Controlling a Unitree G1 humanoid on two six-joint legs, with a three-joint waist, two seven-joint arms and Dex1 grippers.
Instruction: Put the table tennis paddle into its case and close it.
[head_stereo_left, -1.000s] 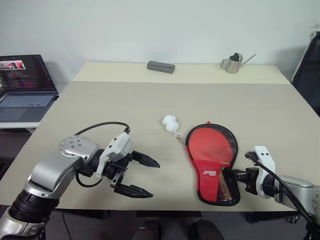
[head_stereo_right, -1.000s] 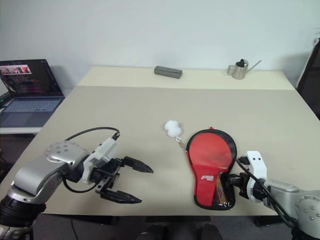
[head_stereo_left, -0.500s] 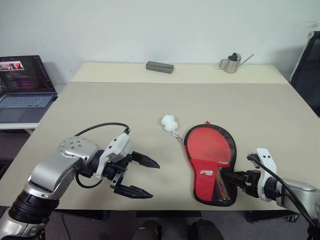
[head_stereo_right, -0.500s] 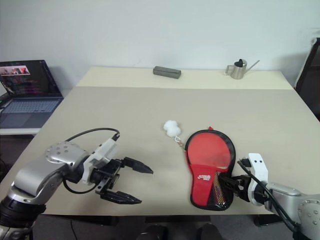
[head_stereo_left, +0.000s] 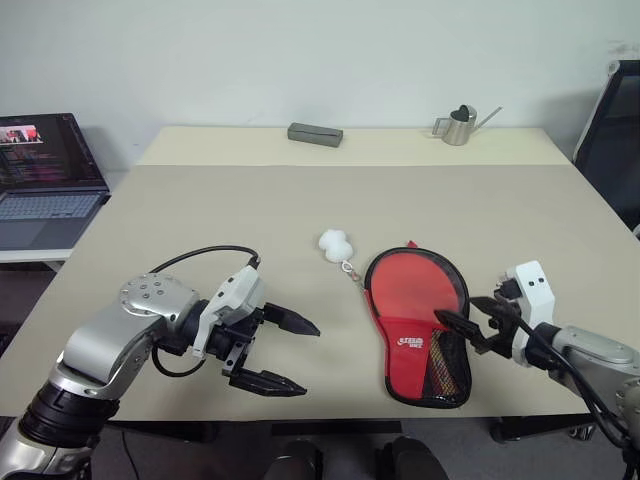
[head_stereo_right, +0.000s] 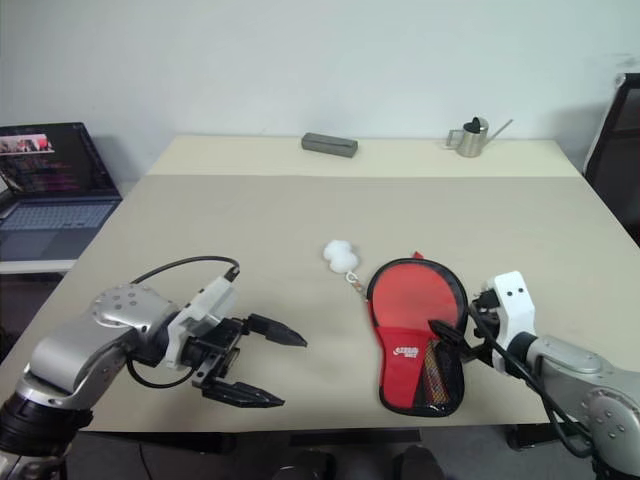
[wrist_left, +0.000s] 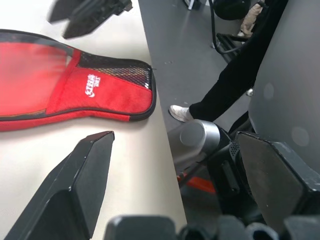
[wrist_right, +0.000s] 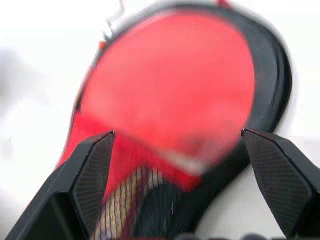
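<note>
- On the beige table (head_stereo_left: 200, 210), toward the robot's right near the front edge: flat paddle-shaped black fabric case with a red panel (head_stereo_left: 418, 325), lying flat, round end away from the robot, narrow mesh-pocket end toward the table edge.
- Round red rubber face of the table tennis paddle (head_stereo_left: 417, 287) shows in the case's wide end; handle can't be made out. Black case rim runs around the far side of the face.
- White fluffy pompom (head_stereo_left: 335, 243) sits on the table just off the case's far-left rim, joined to it by a short pull.
- Right gripper (head_stereo_left: 462, 331) hangs just over the case's right edge at the neck, black fingers spread apart, nothing between them.
- Left gripper (head_stereo_left: 283, 352) hovers over the front of the table, well apart from the case, fingers wide apart and empty, pointing toward the case.
- Far edge: grey rectangular box (head_stereo_left: 315, 133) and small metal watering can (head_stereo_left: 462, 125).
- Open laptop (head_stereo_left: 45, 175) on a side surface beyond the table's left edge.
</note>
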